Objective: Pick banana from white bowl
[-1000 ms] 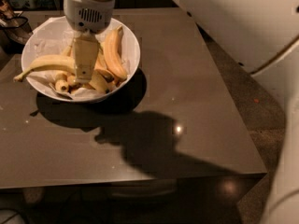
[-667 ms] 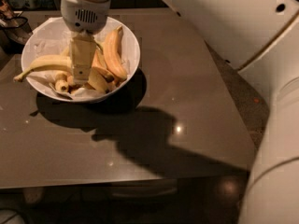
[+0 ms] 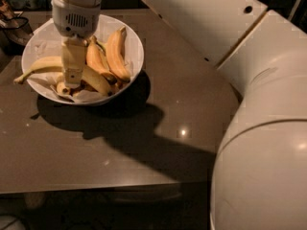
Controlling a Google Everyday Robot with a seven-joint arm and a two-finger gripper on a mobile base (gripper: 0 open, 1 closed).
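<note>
The white bowl (image 3: 136,46) stands at the table's far left, lined with crumpled white paper. The banana (image 3: 42,64), long and pale yellow, lies across the bowl with its thin stem sticking out over the left rim. My gripper (image 3: 72,78) reaches straight down into the bowl and sits on the banana's middle, hiding that part. A bunch of plumper orange-yellow bananas (image 3: 115,52) lies just right of the gripper. Small stubby bananas (image 3: 62,87) lie at the bowl's front, under the gripper.
The bowl sits on a dark brown table (image 3: 144,143), which has a front edge near the bottom. My white arm (image 3: 259,128) fills the right side. A dark object (image 3: 12,18) sits past the bowl at the far left corner.
The gripper has shifted slightly left inside the bowl, over the long banana. The arm's white body has swung further into view on the right. The bowl and bananas have not moved.
</note>
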